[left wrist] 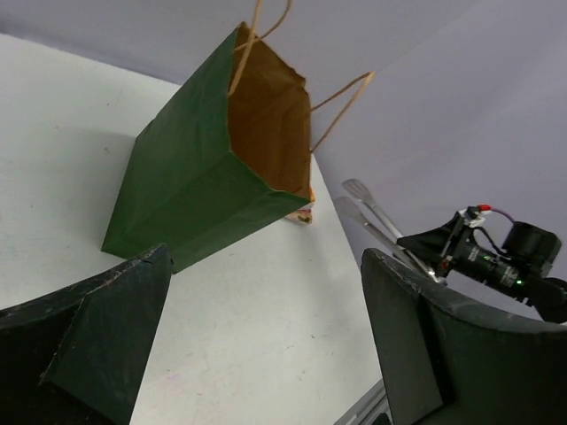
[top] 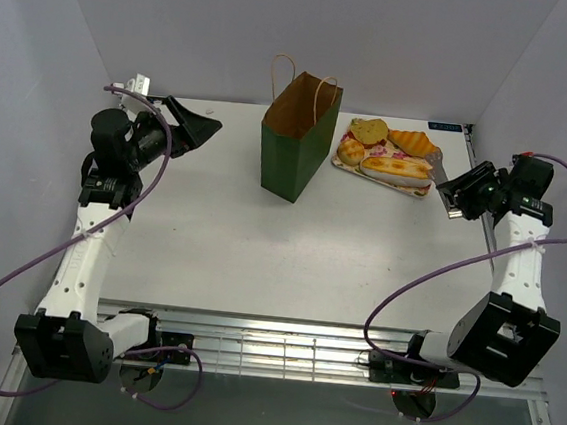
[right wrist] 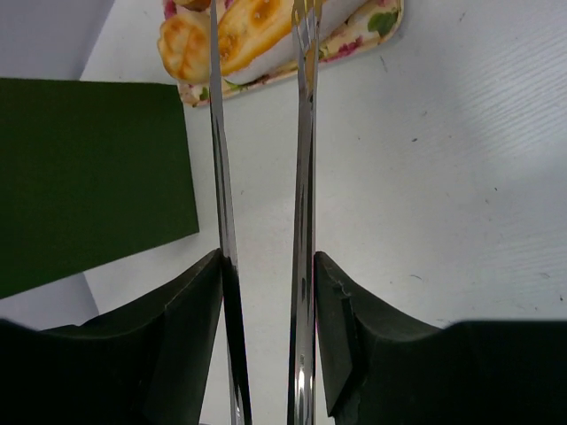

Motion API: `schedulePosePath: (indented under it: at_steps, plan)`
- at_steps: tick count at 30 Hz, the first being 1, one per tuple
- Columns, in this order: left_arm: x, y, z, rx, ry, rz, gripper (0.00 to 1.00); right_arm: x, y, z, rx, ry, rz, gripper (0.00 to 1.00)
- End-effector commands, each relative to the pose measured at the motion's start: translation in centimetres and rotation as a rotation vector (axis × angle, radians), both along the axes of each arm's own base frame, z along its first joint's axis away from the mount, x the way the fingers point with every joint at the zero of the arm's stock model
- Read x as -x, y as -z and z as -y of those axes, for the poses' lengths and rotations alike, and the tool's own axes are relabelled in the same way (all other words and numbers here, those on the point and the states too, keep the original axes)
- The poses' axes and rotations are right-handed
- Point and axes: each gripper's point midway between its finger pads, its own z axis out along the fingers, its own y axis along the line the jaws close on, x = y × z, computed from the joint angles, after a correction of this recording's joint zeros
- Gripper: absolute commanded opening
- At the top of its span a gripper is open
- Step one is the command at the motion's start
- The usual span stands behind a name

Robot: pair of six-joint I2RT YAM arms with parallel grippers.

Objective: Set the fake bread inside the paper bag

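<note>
The fake bread lies on a floral tray (top: 339, 165): a long baguette (top: 396, 167), a croissant (top: 412, 142) and two buns (top: 369, 130) (top: 351, 151). The dark green paper bag (top: 295, 148) stands open and upright to the tray's left. My right gripper (top: 453, 194) holds metal tongs (top: 440, 173) just right of the tray. In the right wrist view the tongs (right wrist: 304, 133) are spread, their tips over the baguette (right wrist: 257, 22) and a bun (right wrist: 184, 44). My left gripper (top: 197, 124) is open and empty, left of the bag (left wrist: 195, 186).
White walls close the table at the back and both sides. A metal rack (top: 280, 353) runs along the near edge between the arm bases. The bag's loop handles (top: 282, 72) stick up above its mouth.
</note>
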Motion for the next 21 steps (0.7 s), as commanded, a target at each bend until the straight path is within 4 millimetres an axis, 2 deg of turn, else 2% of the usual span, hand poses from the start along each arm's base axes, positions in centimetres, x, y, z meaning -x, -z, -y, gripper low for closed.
schedulePosePath:
  at_steps: [1,2,3,4,5,6,7,8,9,10,11,12,13,14,15,18,21]
  plan:
    - [-1.3,0.0,-0.9,-0.062,-0.046,0.005,0.98,-2.1,-4.4,-0.5,-0.084,-0.045,0.104,0.49]
    - [-1.7,0.0,-1.1,-0.054,-0.066,-0.010,0.98,-2.5,-4.5,-0.7,-0.114,-0.041,0.088,0.49]
    - [-2.9,0.5,-1.6,-0.057,-0.101,-0.031,0.98,-2.8,-4.6,-0.7,-0.131,-0.037,0.090,0.48]
    - [-3.6,1.1,-1.4,-0.063,-0.100,-0.056,0.94,-3.0,-4.6,-0.8,-0.142,-0.032,0.084,0.48]
    - [-4.4,-0.5,-0.9,-0.070,-0.089,-0.048,0.91,-3.4,-4.4,-0.8,-0.160,-0.019,0.070,0.48]
    - [-5.5,-0.2,-0.2,-0.095,-0.081,-0.076,0.86,-3.7,-4.5,-1.0,-0.172,-0.018,0.081,0.48]
    - [-7.3,1.3,0.2,-0.127,-0.080,-0.110,0.81,-3.9,-4.6,-1.0,-0.182,-0.014,0.081,0.48]
    - [-7.9,-0.1,0.8,-0.127,-0.079,-0.078,0.78,-4.3,-4.3,-0.8,-0.182,0.000,0.064,0.48]
    - [-8.3,-0.5,1.2,-0.124,-0.069,-0.067,0.77,-4.8,-5.3,-0.6,-0.185,0.007,0.076,0.48]
    - [-9.0,-1.2,1.2,-0.123,-0.084,-0.040,0.77,-5.0,-5.7,-0.6,-0.183,0.003,0.079,0.48]
    - [-9.7,-1.2,1.4,-0.121,-0.097,-0.043,0.77,-5.3,-5.8,-0.3,-0.169,0.013,0.074,0.48]
    - [-10.2,-2.7,2.3,-0.118,-0.097,-0.009,0.77,-5.3,-6.2,0.0,-0.157,0.020,0.075,0.48]
    - [-11.0,-2.7,2.6,-0.134,-0.109,-0.013,0.77,-5.4,-6.6,0.1,-0.152,0.026,0.078,0.48]
    - [-12.9,-0.6,3.3,-0.170,-0.109,-0.062,0.77,-5.3,-6.6,0.0,-0.161,0.028,0.073,0.48]
    - [-13.2,-2.7,4.4,-0.168,-0.108,-0.033,0.77,-5.1,-6.5,-0.1,-0.176,0.034,0.060,0.48]
    - [-14.3,-2.5,5.5,-0.169,-0.145,-0.039,0.78,-4.1,-6.2,-0.8,-0.212,0.037,0.042,0.47]
    - [-15.0,-3.1,5.1,-0.138,-0.207,-0.014,0.79,-2.5,-4.5,-1.6,-0.248,0.037,-0.028,0.47]
